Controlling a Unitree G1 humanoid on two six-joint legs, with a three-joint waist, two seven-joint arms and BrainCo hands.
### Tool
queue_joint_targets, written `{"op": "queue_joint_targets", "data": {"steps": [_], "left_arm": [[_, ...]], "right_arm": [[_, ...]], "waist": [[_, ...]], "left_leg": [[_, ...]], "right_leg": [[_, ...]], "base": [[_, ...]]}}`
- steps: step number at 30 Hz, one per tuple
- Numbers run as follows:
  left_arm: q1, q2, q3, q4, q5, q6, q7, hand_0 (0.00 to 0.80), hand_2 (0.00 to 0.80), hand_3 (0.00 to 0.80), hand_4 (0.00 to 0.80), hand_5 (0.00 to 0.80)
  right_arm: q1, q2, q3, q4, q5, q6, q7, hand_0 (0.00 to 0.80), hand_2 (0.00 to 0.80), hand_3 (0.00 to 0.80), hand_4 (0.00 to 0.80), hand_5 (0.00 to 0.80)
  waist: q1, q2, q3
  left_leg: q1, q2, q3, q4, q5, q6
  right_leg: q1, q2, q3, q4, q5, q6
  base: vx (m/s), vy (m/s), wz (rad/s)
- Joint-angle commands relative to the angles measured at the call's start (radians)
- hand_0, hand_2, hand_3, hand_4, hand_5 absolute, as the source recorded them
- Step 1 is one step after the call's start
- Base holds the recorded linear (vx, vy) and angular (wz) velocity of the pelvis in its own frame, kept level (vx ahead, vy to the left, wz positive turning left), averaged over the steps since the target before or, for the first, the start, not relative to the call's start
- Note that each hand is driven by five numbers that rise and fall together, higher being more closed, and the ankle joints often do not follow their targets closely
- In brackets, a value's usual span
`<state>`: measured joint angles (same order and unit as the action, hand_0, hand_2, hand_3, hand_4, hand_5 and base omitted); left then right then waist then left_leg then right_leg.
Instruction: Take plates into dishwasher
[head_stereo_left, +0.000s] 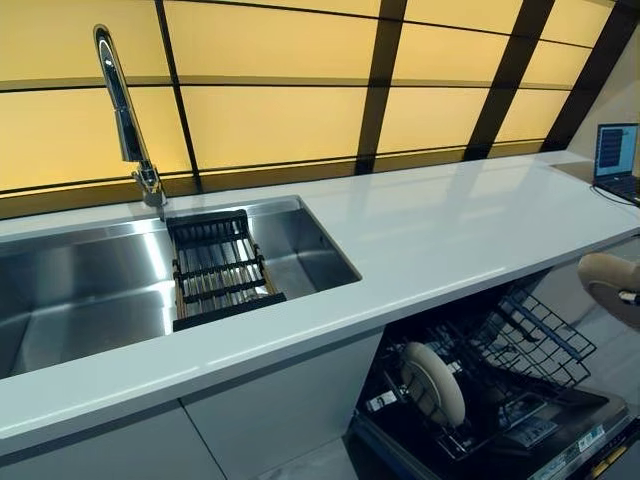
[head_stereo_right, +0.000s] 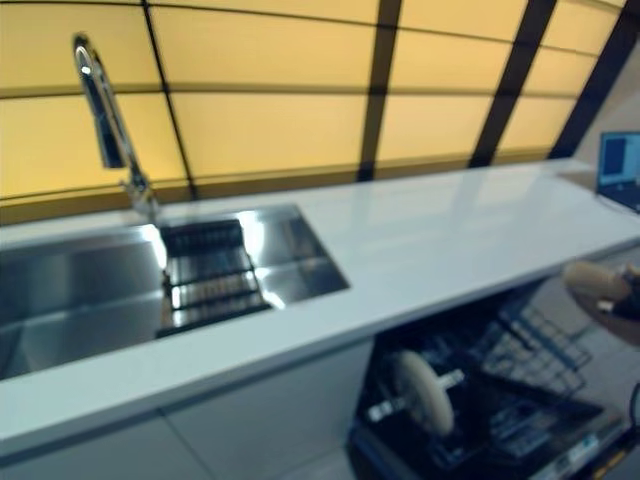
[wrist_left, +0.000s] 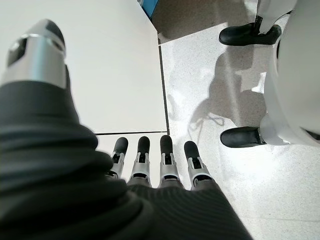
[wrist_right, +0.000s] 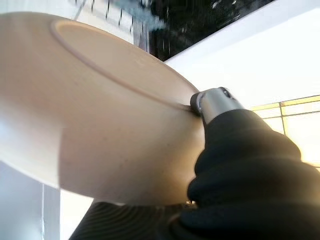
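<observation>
A beige plate (wrist_right: 100, 125) fills the right wrist view. My right hand (wrist_right: 216, 101) is shut on it, thumb pressed on its underside by the foot ring. In the eye views this plate (head_stereo_left: 605, 275) hangs at the far right, above and to the right of the open dishwasher's pulled-out lower rack (head_stereo_left: 535, 340). A second beige plate (head_stereo_left: 433, 383) stands on edge in that rack. My left hand (wrist_left: 150, 160) shows only in its wrist view, fingers straight and holding nothing, pointing down at the floor beside a white cabinet front (wrist_left: 115, 75).
A white countertop (head_stereo_left: 440, 230) runs above the dishwasher. A steel sink (head_stereo_left: 90, 290) with a tall faucet (head_stereo_left: 125, 110) and a black drying rack (head_stereo_left: 220, 270) lies to the left. A laptop (head_stereo_left: 615, 155) sits at the counter's far right. The dishwasher door (head_stereo_left: 585, 440) hangs open low.
</observation>
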<state>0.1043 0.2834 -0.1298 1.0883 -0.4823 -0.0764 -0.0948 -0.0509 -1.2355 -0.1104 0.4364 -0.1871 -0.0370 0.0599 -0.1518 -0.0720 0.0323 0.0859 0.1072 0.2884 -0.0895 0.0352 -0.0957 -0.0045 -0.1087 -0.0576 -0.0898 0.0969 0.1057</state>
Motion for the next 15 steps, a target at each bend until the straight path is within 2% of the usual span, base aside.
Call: {"op": "queue_joint_targets", "data": {"steps": [1,15], "left_arm": [[-0.052,0.019,0.035,0.040,0.065,-0.026,-0.012,0.000,0.000,0.000,0.000,0.000],[-0.057,0.002,0.041,0.033,0.075,-0.027,-0.008,0.000,0.000,0.000,0.000,0.000]], "right_arm": [[-0.055,0.052,-0.043,-0.013,0.072,0.030,0.007,0.800,0.800,0.800,0.800,0.800],[-0.069,0.280,0.022,-0.046,0.176,0.141,0.062,0.800,0.800,0.800,0.800,0.800]], "waist": [[0.026,-0.046,-0.007],[0.034,-0.024,0.006]], "left_leg": [[0.020,-0.044,-0.021,0.002,-0.052,0.050],[0.022,-0.045,-0.022,0.002,-0.051,0.052]], "right_leg": [[0.029,0.025,-0.039,0.002,0.016,0.059],[0.033,0.020,-0.050,0.002,0.014,0.051]], "base": [[-0.002,-0.015,-0.10],[0.000,-0.001,-0.01]]}}
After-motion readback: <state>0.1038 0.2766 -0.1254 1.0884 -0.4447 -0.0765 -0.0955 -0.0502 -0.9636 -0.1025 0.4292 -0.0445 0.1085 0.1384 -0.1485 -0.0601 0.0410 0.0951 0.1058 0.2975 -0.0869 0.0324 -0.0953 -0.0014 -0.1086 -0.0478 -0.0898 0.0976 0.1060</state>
